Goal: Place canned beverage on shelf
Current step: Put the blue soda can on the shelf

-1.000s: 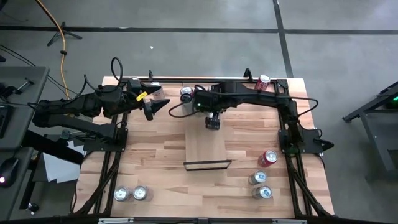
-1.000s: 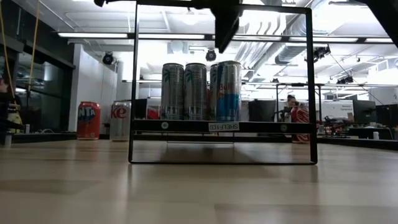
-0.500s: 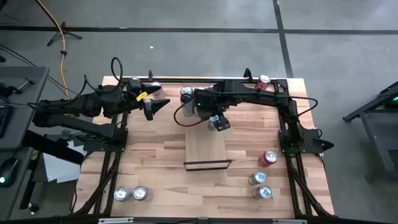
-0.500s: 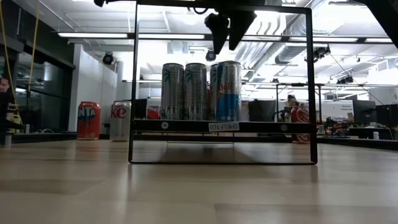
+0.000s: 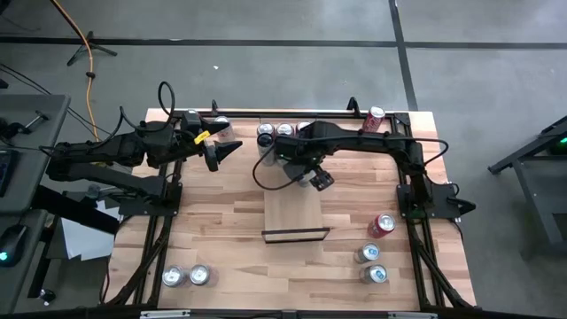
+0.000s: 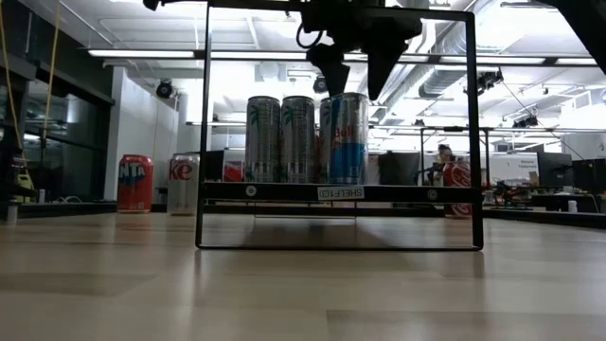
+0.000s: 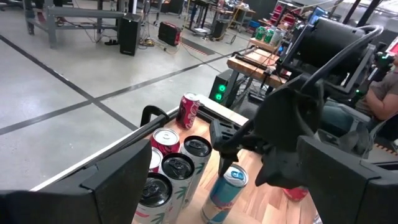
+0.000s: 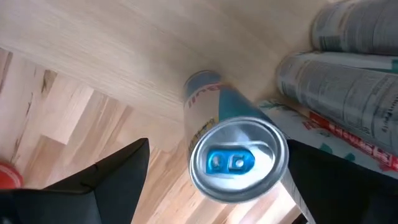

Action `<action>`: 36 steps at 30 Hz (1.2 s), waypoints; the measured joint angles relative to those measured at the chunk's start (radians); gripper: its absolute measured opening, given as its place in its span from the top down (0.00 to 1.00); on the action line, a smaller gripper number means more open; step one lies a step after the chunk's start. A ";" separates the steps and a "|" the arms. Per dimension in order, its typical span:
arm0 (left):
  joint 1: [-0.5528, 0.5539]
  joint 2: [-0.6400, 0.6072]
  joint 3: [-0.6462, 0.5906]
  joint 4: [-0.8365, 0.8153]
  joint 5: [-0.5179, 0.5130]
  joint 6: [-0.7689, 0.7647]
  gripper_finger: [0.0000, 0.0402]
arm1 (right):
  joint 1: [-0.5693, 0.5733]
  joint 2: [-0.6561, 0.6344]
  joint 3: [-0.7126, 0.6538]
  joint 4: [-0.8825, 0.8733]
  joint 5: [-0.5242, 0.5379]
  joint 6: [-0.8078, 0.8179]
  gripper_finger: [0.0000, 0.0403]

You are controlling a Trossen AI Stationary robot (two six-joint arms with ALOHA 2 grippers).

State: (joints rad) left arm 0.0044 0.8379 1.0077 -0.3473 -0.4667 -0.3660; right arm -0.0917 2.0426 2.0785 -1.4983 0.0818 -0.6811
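The right tool (image 6: 352, 68), its fingers spread wide and holding nothing, has come down over the blue canned beverage (image 8: 231, 151), which now stands free on the shelf (image 5: 295, 211) beside the other cans (image 6: 281, 138), so the placing seems done, while the left tool (image 5: 229, 150) waits open.

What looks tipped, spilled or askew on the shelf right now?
Nothing stands out. The blue-and-silver can and the tall silver cans stand upright on the pale wooden shelf; the open right gripper hangs above them.
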 joint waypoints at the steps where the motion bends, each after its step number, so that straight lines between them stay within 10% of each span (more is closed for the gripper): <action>1: 0.000 0.000 0.000 0.000 0.000 0.000 0.12 | 0.000 0.000 -0.005 0.006 0.000 0.000 0.11; 11: 0.000 0.000 0.000 0.000 0.000 0.001 0.12 | 0.000 0.000 -0.015 0.032 0.023 -0.019 0.14; 22: 0.000 0.000 0.000 0.000 0.000 0.001 0.12 | 0.000 0.000 -0.015 0.034 0.042 0.073 0.44; 36: 0.000 0.000 0.000 0.000 0.000 0.001 0.12 | -0.008 0.000 -0.015 0.062 0.090 0.486 0.41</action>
State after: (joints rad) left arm 0.0042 0.8377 1.0077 -0.3470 -0.4666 -0.3649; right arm -0.0996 2.0426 2.0636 -1.4363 0.1717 -0.1953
